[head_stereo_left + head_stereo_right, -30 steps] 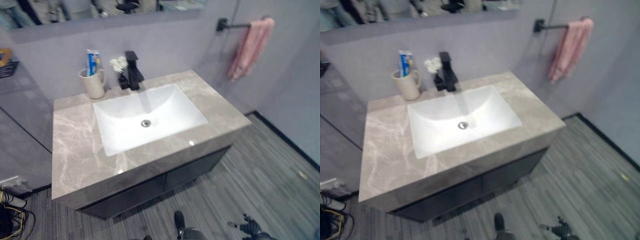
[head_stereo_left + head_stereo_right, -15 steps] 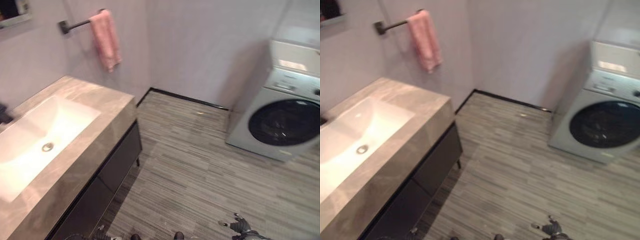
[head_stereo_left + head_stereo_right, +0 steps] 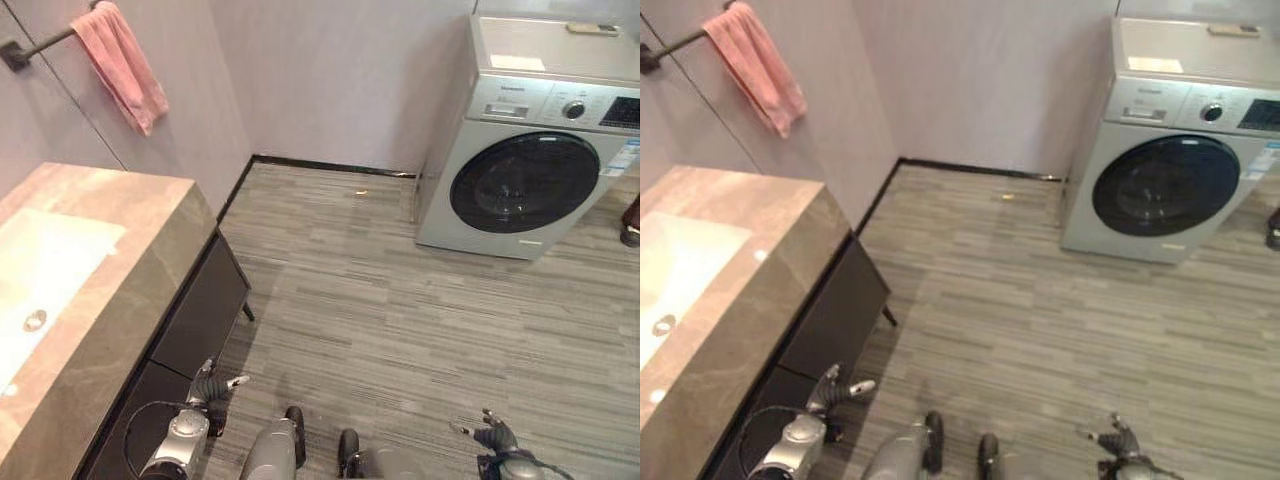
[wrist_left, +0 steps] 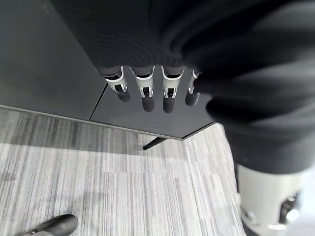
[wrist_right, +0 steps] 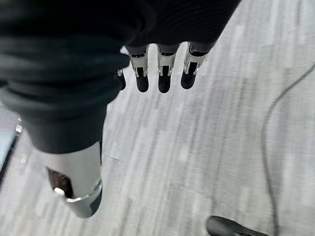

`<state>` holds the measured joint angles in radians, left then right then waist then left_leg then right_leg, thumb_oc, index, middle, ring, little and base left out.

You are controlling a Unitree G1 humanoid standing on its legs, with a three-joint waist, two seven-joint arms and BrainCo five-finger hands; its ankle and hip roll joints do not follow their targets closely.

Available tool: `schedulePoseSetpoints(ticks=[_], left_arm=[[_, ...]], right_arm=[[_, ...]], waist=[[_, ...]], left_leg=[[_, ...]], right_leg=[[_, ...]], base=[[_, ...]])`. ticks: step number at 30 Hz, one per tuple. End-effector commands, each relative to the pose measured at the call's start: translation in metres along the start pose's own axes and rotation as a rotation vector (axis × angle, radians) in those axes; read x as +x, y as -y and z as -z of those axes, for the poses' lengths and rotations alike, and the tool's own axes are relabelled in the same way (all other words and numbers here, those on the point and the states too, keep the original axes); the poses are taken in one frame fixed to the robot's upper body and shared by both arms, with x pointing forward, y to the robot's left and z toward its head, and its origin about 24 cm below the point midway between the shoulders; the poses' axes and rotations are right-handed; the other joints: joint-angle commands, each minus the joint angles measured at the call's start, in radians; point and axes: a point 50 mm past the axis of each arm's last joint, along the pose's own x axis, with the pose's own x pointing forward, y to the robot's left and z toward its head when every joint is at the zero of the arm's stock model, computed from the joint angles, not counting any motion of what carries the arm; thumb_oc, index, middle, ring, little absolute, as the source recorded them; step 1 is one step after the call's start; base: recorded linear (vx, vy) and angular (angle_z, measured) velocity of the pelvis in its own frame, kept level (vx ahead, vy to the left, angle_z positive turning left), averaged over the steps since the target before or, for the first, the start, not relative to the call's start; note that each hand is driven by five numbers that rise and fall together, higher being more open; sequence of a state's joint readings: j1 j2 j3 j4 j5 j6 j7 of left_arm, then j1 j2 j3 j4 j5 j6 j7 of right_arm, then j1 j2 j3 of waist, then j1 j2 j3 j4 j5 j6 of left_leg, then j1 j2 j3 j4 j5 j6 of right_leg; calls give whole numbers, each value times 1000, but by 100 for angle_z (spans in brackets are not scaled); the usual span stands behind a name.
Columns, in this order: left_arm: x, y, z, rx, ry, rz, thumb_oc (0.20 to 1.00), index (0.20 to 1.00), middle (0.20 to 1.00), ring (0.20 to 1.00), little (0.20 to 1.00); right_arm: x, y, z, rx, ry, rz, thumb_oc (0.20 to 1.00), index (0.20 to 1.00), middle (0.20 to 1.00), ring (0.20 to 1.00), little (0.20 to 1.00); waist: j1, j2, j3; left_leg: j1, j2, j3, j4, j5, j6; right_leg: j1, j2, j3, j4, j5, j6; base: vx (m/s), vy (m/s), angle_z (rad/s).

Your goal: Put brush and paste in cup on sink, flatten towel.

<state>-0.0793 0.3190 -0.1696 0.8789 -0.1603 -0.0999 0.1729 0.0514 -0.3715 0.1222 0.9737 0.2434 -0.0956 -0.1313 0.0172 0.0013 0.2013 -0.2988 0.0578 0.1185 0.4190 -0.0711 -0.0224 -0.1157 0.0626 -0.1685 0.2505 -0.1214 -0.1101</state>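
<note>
The pink towel (image 3: 122,62) is seen at the upper left of the head views, draped in a bunched, uneven fall over a dark wall bar (image 3: 30,47), presumably hung there to dry; it is judged not yet flattened. Below it, along the left edge, the grey marbled worktop (image 3: 130,255) carries a white sink basin (image 3: 45,270) above a dark cabinet (image 3: 200,310); neither cup, brush nor paste can be found in the present views, so their placement cannot be confirmed. Both hands are held low, near the bottom edge and well apart from the towel. The left hand (image 3: 212,385) hangs just beside the cabinet front at the lower left, its fingers (image 4: 146,91) relaxed and nearly straight, holding nothing. The right hand (image 3: 493,436) is seen at the lower right above the striped floor (image 3: 400,320), its fingers (image 5: 162,73) likewise loose and empty. Such a posture suggests arms parked while the body is being turned rather than any reach under way. A washing machine (image 3: 535,140) stands against the far wall at the upper right, apart from the task.
</note>
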Motion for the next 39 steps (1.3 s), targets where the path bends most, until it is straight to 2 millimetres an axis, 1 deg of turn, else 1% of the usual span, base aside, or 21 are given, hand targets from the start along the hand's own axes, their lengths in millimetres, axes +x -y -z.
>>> schedulePoseSetpoints(ticks=[1, 4, 7, 9, 10, 11, 12, 16, 17, 21, 22, 24, 26, 28, 30, 31, 32, 33, 37, 38, 39], left_arm=[[1, -8, -14, -29, 81, -27, 1000, 1000, 1000, 1000, 1000], [-4, -10, -14, -43, 111, -10, 1000, 1000, 1000, 1000, 1000], [-5, -17, -23, -18, 155, -11, 1000, 1000, 1000, 1000, 1000], [-7, -17, -26, -6, 175, -1, 1000, 1000, 1000, 1000, 1000], [-7, -17, -26, -2, 182, 1, 1000, 1000, 1000, 1000, 1000], [-7, -19, -25, 15, 178, 0, 1000, 1000, 1000, 1000, 1000], [-6, -20, -20, 5, 155, -5, 1000, 1000, 1000, 1000, 1000], [-6, -17, -17, 20, 140, 12, 1000, 1000, 1000, 1000, 1000], [-5, -13, -17, 30, 141, 22, 1000, 1000, 1000, 1000, 1000], [-4, -4, -18, 34, 137, 55, 1000, 1000, 1000, 1000, 1000], [-4, -2, -18, 34, 135, 64, 1000, 1000, 1000, 1000, 1000], [-1, 3, -24, 49, 142, 80, 1000, 1000, 1000, 1000, 1000], [2, 3, -31, 49, 155, 77, 1000, 1000, 1000, 1000, 1000], [5, 2, -40, 46, 179, 68, 1000, 1000, 1000, 1000, 1000], [4, -3, -32, 30, 151, 46, 1000, 1000, 1000, 1000, 1000], [4, -3, -32, 31, 151, 46, 1000, 1000, 1000, 1000, 1000], [3, -6, -29, 26, 143, 36, 1000, 1000, 1000, 1000, 1000], [2, -9, -24, 25, 129, 26, 1000, 1000, 1000, 1000, 1000], [1, -12, -20, 28, 119, 21, 1000, 1000, 1000, 1000, 1000], [-5, -20, -5, 20, 80, 10, 1000, 1000, 1000, 1000, 1000], [-6, -21, -2, 15, 69, 6, 1000, 1000, 1000, 1000, 1000]], right_arm=[[3, 1, -24, 81, 107, 33, 1000, 1000, 1000, 1000, 1000], [3, -2, -25, 76, 113, 16, 1000, 1000, 1000, 1000, 1000], [0, -8, -36, 52, 170, -21, 1000, 1000, 1000, 1000, 1000], [-1, -6, -39, 57, 188, -26, 1000, 1000, 1000, 1000, 1000], [-1, -6, -40, 60, 193, -26, 1000, 1000, 1000, 1000, 1000], [-2, -3, -39, 65, 196, -24, 1000, 1000, 1000, 1000, 1000], [-2, 0, -34, 57, 185, -17, 1000, 1000, 1000, 1000, 1000], [-5, 2, -23, 39, 155, -19, 1000, 1000, 1000, 1000, 1000], [-7, 2, -20, 38, 152, -22, 1000, 1000, 1000, 1000, 1000], [-11, 6, -12, 19, 135, -36, 1000, 1000, 1000, 1000, 1000], [-11, 10, -11, 3, 131, -31, 1000, 1000, 1000, 1000, 1000], [-10, 17, -11, -6, 128, -9, 1000, 1000, 1000, 1000, 1000], [-11, 19, -14, 8, 145, -11, 1000, 1000, 1000, 1000, 1000], [-11, 22, -12, -2, 134, -4, 1000, 1000, 1000, 1000, 1000], [-12, 24, -7, 0, 122, 4, 1000, 1000, 1000, 1000, 1000], [-12, 24, -7, 0, 122, 4, 1000, 1000, 1000, 1000, 1000], [-13, 24, -6, -12, 121, 0, 1000, 1000, 1000, 1000, 1000], [-14, 22, -2, -30, 109, -11, 1000, 1000, 1000, 1000, 1000], [-14, 23, 1, -44, 101, -9, 1000, 1000, 1000, 1000, 1000], [-13, 19, 4, -83, 74, -32, 1000, 1000, 1000, 1000, 1000], [-12, 12, 3, -93, 75, -50, 1000, 1000, 1000, 1000, 1000]], waist=[[9, -13, -7], [19, -3, -21], [13, -4, 0], [3, 9, 14], [-7, 13, 13], [-21, 10, 14], [-24, -8, 2], [-60, 1, -14], [-83, 7, -23], [-99, 15, -60], [-101, 22, -68], [-94, 10, -55], [-81, -15, -26], [-51, -37, -6], [-34, -35, -16], [-34, -37, -19], [-17, -29, -22], [3, -16, -27], [14, -12, -28], [33, -20, -46], [49, -32, -58]], left_leg=[[44, -40, 22, -26, -33, 55], [100, -60, 31, -81, -52, 76], [158, -84, 45, -133, -63, 101], [192, -85, 54, -162, -63, 105], [207, -89, 43, -181, -64, 105], [234, -103, 32, -202, -65, 101], [281, -131, 41, -236, -81, 94], [386, -138, -1, -309, -87, 66], [429, -131, -26, -337, -79, 52], [448, -108, -65, -297, -66, 25], [426, -92, -72, -233, -25, 1], [305, -44, -64, 41, 116, -50], [225, -13, -20, 166, 144, -47], [76, -20, 42, 131, 89, -28], [-3, -13, 117, -67, 77, -11], [-2, -16, 118, -76, 83, -10], [-31, -21, 103, -171, 122, -14], [-35, -2, 93, -312, 212, -34], [-52, 12, 98, -370, 242, -39], [-31, 14, 95, -384, 253, -28], [-45, -13, 90, -322, 227, -3]], right_leg=[[27, -95, 32, 70, -51, 158], [19, -118, 53, 120, -29, 193], [-87, -175, 55, 292, 148, 255], [-142, -193, 15, 329, 162, 256], [-172, -166, 32, 323, 148, 253], [-208, -123, 42, 276, 124, 246], [-242, -164, -16, 62, 161, 246], [-265, -159, -13, -136, 237, 269], [-266, -142, 35, -123, 263, 274], [-227, -95, 70, -94, 248, 238], [-203, -79, 58, -99, 231, 223], [-145, -74, 28, -96, 197, 182], [-100, -82, 5, -99, 161, 152], [-27, -91, -5, -127, 124, 150], [36, -84, -9, -160, 92, 172], [34, -87, -8, -161, 93, 173], [67, -71, -1, -171, 80, 178], [123, -47, 15, -179, 56, 181], [148, -41, 19, -182, 40, 181], [225, -52, 51, -173, -8, 194], [226, -87, 59, -118, 4, 215]], base=[[176, 188, 9], [203, 231, -12], [127, 215, -10], [171, 186, -19], [283, 112, -5], [480, 73, -5], [540, 54, -10], [459, -3, 4], [475, -17, 35], [433, -91, 70], [448, -196, 59], [387, -248, 83], [305, -225, 46], [445, -166, 41], [540, -7, 36], [486, 74, 10], [537, 85, -8], [540, 84, -20], [385, 86, -48], [882, 295, -31], [1057, 404, -30]])
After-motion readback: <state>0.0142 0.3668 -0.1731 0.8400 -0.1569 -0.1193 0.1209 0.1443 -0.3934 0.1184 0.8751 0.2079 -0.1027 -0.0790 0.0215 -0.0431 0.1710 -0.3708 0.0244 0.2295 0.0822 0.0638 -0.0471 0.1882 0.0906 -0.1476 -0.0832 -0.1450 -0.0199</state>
